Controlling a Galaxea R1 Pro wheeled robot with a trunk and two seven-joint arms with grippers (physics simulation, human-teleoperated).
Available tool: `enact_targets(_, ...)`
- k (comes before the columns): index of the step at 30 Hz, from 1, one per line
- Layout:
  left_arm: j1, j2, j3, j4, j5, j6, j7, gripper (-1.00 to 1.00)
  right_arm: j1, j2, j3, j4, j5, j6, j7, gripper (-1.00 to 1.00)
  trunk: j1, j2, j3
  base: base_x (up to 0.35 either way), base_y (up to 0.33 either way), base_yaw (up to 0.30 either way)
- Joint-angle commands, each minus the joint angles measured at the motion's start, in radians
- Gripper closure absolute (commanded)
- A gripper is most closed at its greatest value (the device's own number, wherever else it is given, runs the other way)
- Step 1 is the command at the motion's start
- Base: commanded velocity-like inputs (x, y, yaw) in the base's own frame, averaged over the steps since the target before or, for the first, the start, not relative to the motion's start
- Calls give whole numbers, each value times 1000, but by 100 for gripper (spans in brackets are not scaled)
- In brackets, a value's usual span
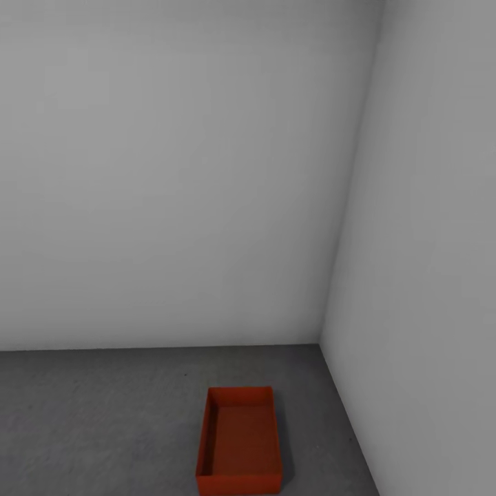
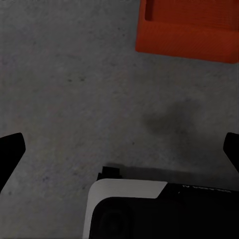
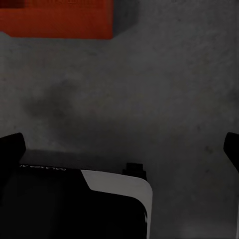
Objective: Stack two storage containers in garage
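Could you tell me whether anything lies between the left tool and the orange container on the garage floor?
Nothing visible does: in the left wrist view, only bare grey floor lies between the open left tool and the container.

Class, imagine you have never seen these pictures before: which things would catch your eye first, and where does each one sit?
The orange-red storage container stands out at once: open-topped and empty, it sits alone on the dark grey concrete floor, close to the corner where two pale grey walls meet. Next come the grippers in the wrist views: the left gripper and right gripper both hang open over bare floor, holding nothing, with the container's edge just ahead.
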State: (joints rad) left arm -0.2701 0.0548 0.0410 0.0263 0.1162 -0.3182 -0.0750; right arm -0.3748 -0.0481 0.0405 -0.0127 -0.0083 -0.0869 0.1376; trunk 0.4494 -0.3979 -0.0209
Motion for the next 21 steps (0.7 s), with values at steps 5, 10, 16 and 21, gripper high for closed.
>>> enact_targets(5, -1, 0, 4, 3, 10, -5, -8, -100, -1, -1, 4, 1, -1, -4, 2, -100, 1, -2, -1, -72, 0, 0)
enact_targets(10, -2, 0, 4, 3, 10, -5, -8, -100, -1, -1, 4, 0, -1, -4, 2, -100, 1, -2, 0, -290, 0, 0)
enact_targets(16, -2, 0, 4, 3, 10, -5, -7, -100, -1, 0, 4, 0, -1, -4, 2, -100, 1, -2, 0, -329, 0, 0)
enact_targets(21, -1, 0, 4, 3, 10, -5, -7, -100, -1, -1, 4, 0, -1, -4, 2, -100, 1, -2, 0, -324, 0, 0)
